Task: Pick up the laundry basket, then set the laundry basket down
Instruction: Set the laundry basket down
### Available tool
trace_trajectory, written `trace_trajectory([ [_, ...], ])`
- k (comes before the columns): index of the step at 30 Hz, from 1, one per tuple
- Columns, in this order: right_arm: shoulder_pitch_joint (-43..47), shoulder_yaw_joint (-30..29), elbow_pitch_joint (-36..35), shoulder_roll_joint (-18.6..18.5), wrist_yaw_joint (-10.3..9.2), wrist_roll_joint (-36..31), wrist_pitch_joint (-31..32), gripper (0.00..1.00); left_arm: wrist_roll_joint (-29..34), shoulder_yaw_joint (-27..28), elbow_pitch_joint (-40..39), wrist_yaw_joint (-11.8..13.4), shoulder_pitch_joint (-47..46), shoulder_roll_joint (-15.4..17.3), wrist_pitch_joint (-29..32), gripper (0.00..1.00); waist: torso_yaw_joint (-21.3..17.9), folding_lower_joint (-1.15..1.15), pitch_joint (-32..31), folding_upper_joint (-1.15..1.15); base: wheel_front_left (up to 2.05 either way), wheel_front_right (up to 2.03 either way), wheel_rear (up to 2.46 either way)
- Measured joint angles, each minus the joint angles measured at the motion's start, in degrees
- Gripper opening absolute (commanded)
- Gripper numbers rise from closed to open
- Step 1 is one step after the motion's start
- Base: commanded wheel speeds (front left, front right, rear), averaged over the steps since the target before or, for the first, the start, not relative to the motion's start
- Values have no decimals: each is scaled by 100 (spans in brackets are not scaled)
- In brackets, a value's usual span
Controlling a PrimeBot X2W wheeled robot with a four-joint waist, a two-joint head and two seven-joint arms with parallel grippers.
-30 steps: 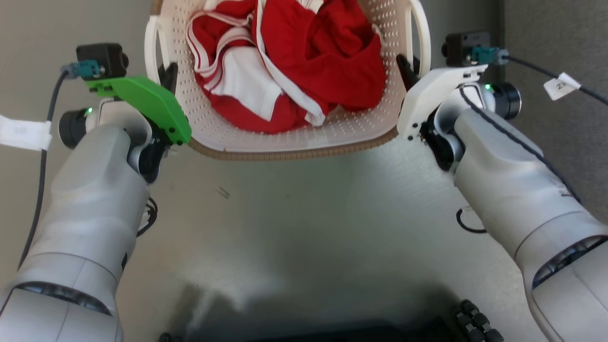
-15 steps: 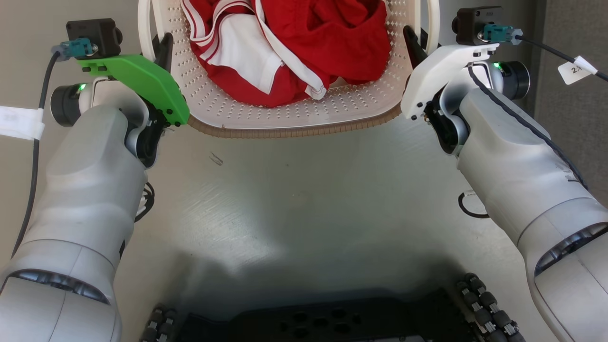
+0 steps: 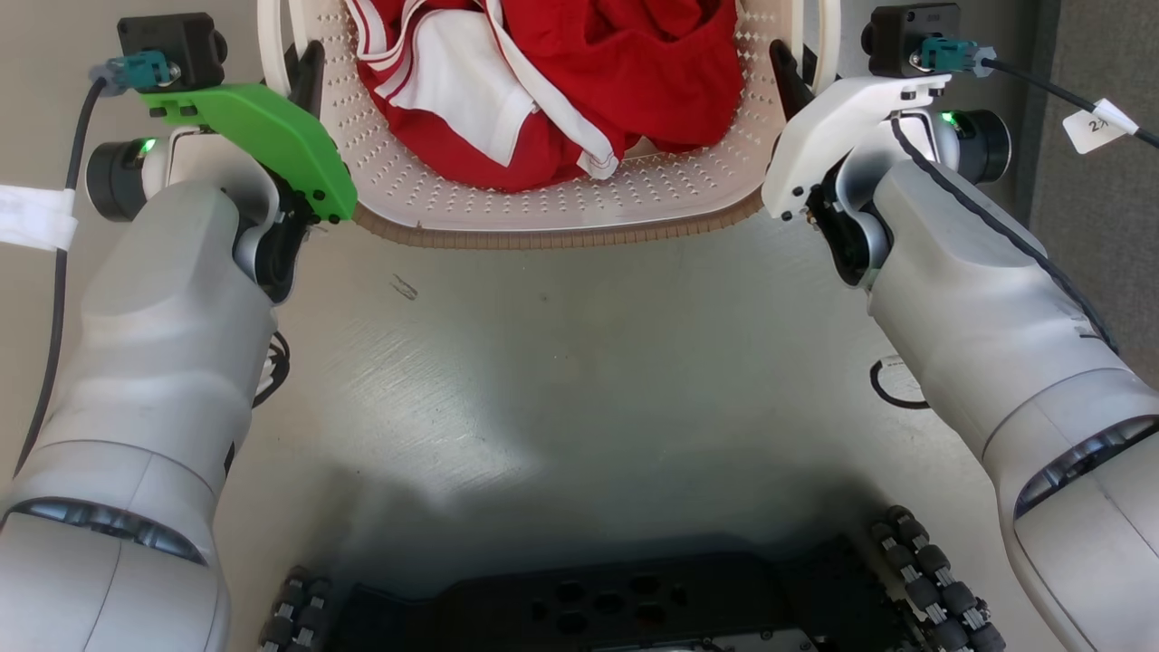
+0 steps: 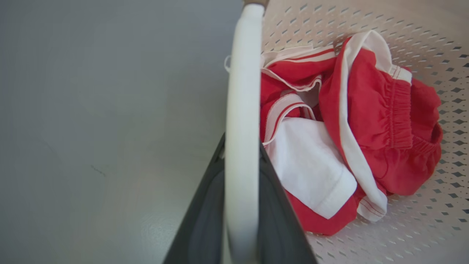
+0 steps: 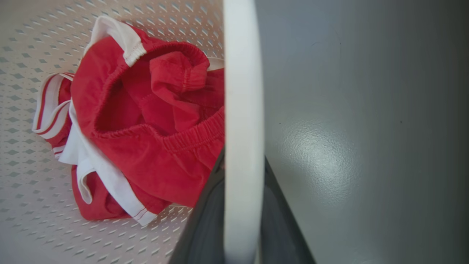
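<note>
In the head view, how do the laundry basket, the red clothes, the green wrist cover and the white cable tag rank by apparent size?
1. laundry basket, though the top edge crops it.
2. red clothes, lying inside it.
3. green wrist cover.
4. white cable tag, clearly smallest.

Indoor room — glossy grey floor [image 3: 561, 362] (carpet [image 3: 1100, 235] alongside).

Floor [image 3: 561, 362] this side of the laundry basket [image 3: 543, 206] is open, from its rim back to the wheeled base [image 3: 607, 607]. Basket middle blocked by bunched red-and-white clothes [image 3: 579, 81], only strips along the perforated walls free. Outboard of the left handle [image 4: 242, 91] and right handle [image 5: 242, 91]: bare floor
</note>
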Motion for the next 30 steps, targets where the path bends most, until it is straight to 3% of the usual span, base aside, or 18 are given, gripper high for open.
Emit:
trace_trajectory([
  [28, -129, 23, 151, 1, 118, -1, -85, 0, -1, -29, 124, -52, -132, -45, -70, 0, 32, 0, 74, 0, 0, 0, 0],
  [29, -133, 81, 151, -11, 165, -22, -87, 38, -1, -27, 125, -52, -135, -46, -113, 33, 35, 0, 75, 0, 0, 0, 0],
  [30, -138, 153, 146, -31, 255, -73, -108, 100, -2, -22, 125, -52, -137, -51, -145, 100, 39, 0, 77, 0, 0, 0, 0],
])
